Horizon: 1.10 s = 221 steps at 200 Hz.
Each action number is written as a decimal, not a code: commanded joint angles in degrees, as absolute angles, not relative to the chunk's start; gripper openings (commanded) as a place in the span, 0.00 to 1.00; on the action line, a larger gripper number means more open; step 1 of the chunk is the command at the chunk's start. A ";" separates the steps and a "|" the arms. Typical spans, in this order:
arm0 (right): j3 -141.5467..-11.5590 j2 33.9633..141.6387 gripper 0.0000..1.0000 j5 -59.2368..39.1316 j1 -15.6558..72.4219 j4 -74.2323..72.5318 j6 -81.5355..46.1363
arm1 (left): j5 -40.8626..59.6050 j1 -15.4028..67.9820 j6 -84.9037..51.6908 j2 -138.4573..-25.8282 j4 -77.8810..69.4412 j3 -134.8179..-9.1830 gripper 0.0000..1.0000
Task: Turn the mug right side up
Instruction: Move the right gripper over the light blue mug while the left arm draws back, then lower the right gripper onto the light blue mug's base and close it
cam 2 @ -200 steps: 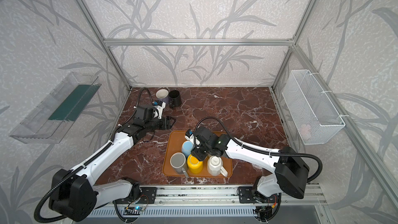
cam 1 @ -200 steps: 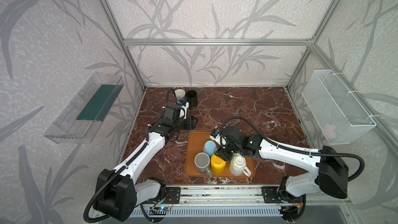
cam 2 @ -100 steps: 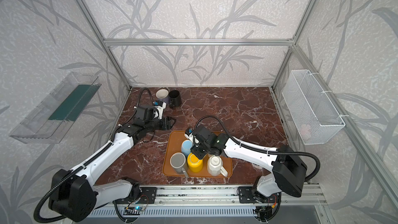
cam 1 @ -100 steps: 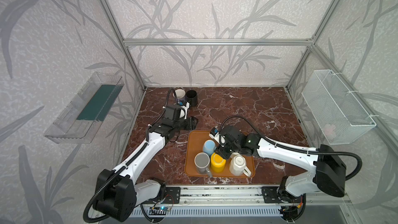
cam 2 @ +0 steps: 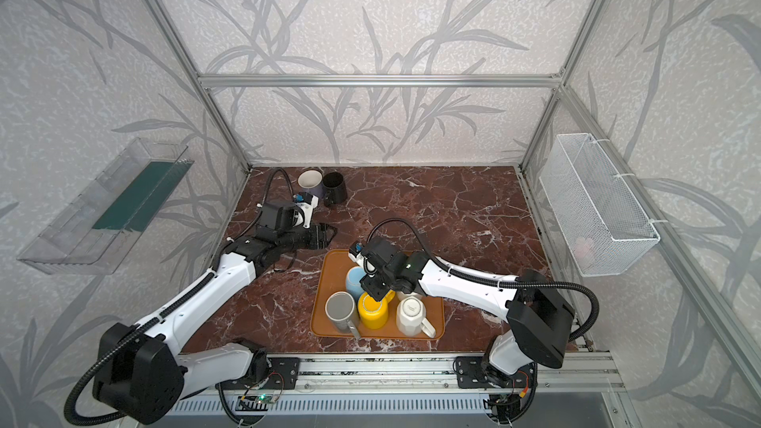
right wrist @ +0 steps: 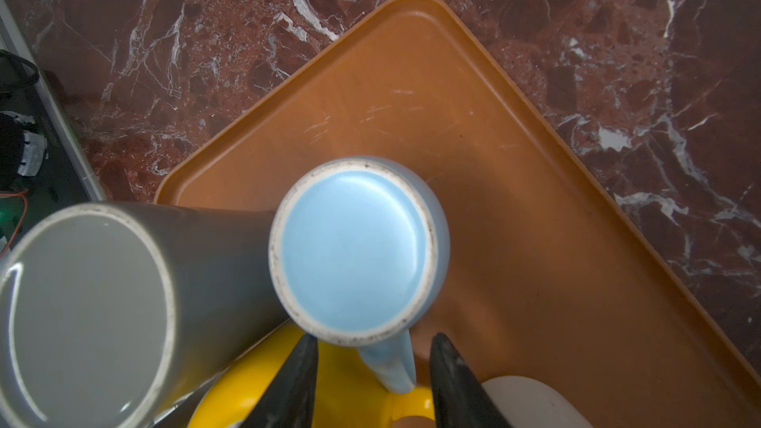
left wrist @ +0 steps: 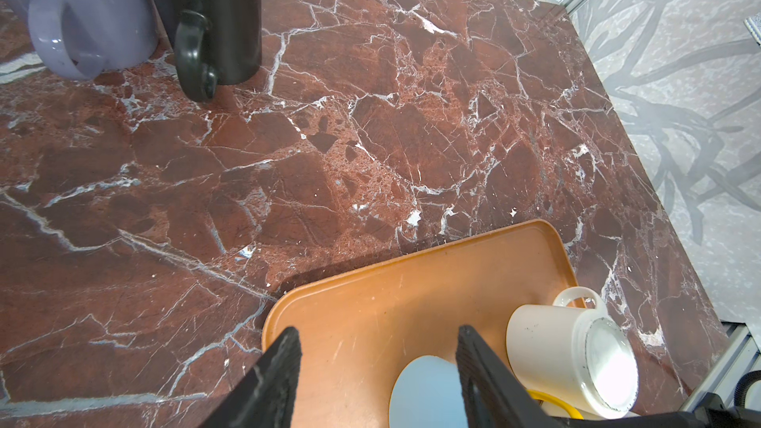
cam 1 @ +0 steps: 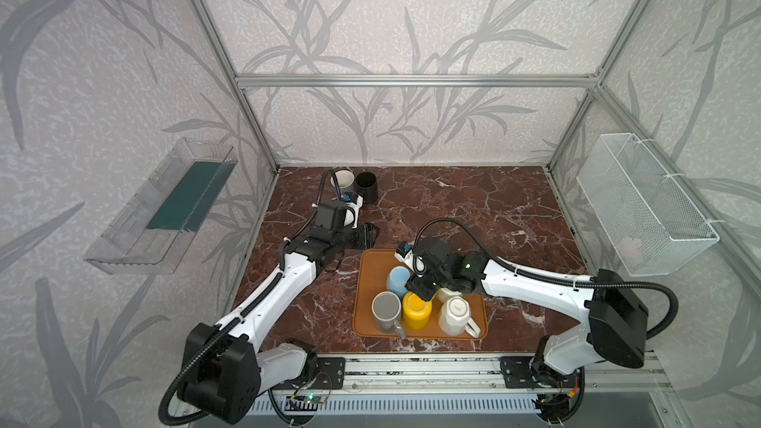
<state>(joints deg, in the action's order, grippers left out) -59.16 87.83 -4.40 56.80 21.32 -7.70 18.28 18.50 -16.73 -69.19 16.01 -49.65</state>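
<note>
A light blue mug (right wrist: pixel 354 249) stands upside down on the orange tray (right wrist: pixel 412 76), its handle pointing at my right gripper (right wrist: pixel 374 339). That gripper is open, with one jaw on each side of the handle and a gap to both. In both top views the right gripper (cam 1: pixel 418 294) (cam 2: pixel 372 290) hangs low over the blue mug (cam 1: pixel 397 282) (cam 2: pixel 355 282). My left gripper (left wrist: pixel 378 330) is open and empty above the tray's far left corner (cam 1: pixel 362 265). The left gripper (cam 1: pixel 370 236) is apart from all mugs.
A grey mug (cam 1: pixel 386 310), a yellow mug (cam 1: pixel 416 314) and a white faceted mug (cam 1: pixel 455 317) crowd the tray's front, all bottom up. Another white mug (left wrist: pixel 568 356) sits under the right arm. A purple mug (cam 1: pixel 344 181) and a black mug (cam 1: pixel 366 187) stand upright at the back left.
The right gripper has edged slightly left and back over the blue mug. The left arm has stayed where it was.
</note>
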 commanded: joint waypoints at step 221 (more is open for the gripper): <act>-76.67 102.78 0.43 -0.73 57.05 36.07 -3.15 | 15.31 18.90 -15.82 -67.81 19.45 -51.68 0.64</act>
<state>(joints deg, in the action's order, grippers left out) -74.24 101.69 -1.08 56.80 32.64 -4.56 16.12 18.70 -16.49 -69.17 18.85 -50.30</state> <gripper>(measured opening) 0.433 0.635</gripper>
